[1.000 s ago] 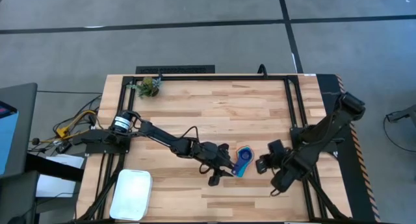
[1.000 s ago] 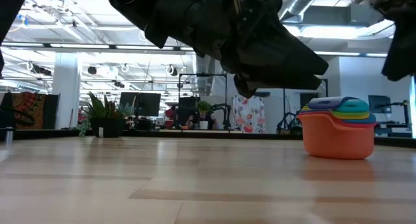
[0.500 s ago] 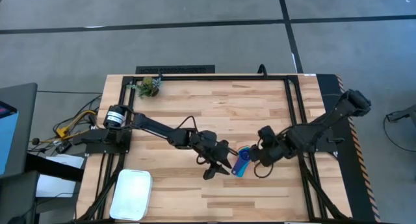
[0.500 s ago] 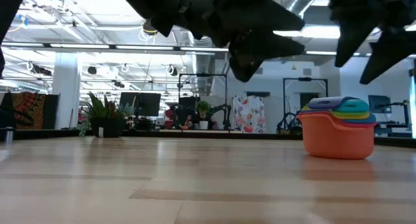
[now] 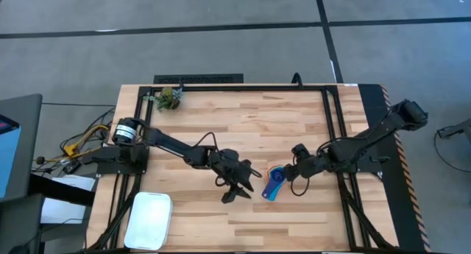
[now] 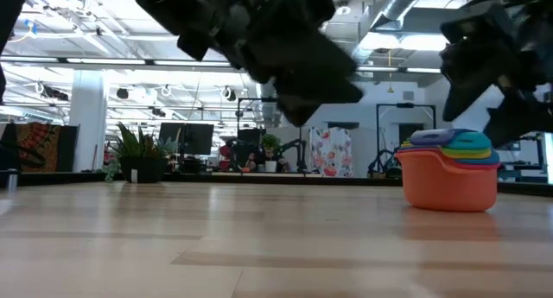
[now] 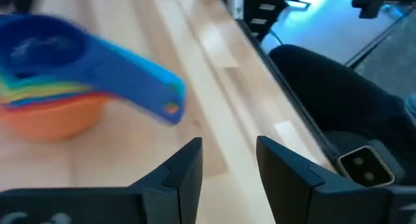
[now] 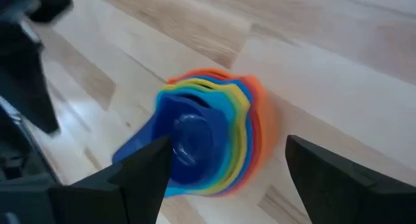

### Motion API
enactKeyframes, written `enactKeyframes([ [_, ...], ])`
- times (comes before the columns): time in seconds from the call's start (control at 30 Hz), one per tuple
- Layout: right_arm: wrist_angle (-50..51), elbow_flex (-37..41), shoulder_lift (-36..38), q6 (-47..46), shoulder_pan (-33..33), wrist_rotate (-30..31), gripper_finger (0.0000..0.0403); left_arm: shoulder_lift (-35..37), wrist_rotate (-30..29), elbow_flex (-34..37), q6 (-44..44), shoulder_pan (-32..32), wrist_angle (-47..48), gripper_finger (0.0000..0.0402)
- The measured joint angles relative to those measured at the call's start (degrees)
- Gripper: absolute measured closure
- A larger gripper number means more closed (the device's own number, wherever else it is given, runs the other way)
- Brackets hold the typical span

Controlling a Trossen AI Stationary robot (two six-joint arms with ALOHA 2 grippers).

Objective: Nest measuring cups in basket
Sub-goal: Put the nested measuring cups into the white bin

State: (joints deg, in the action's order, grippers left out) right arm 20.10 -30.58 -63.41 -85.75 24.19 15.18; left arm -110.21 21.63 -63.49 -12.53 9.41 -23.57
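Backing off toward 9 o'clock — left gripper [image 5: 234, 186] empty, fingers narrowly apart; right gripper [image 5: 293, 171] spread wide, closing on nested stack of bright plastic measuring cups [image 5: 274, 182] — pickup shifting rightward

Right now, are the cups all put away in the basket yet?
Not yet. Done: the measuring cups sit stacked together on the table. In hand: nothing; the open right gripper is beside the stack, the open left gripper nearby. Left: moving the stack into the empty white basket.

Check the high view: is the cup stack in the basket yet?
No, the nested measuring cups sit on the bare table, well apart from the basket.
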Motion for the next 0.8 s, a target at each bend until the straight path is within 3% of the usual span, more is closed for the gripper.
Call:
enactKeyframes([
  [0.27,-3.16,3.26,-1.45,-0.55,-0.42,-0.05,0.0085,3.01,-3.37,4.79,-0.68,-2.78,-1.63,0.027],
  [0.63,-11.75,3.38,-8.62,1.78,-0.35,-0.7,0.0086,3.08,-6.31,5.76,-0.36,-2.73,-1.46,0.027],
  [0.8,-14.34,3.15,-11.71,1.72,-0.38,-1.56,0.0106,3.06,-6.45,5.78,-0.38,-2.73,-0.97,0.027],
])
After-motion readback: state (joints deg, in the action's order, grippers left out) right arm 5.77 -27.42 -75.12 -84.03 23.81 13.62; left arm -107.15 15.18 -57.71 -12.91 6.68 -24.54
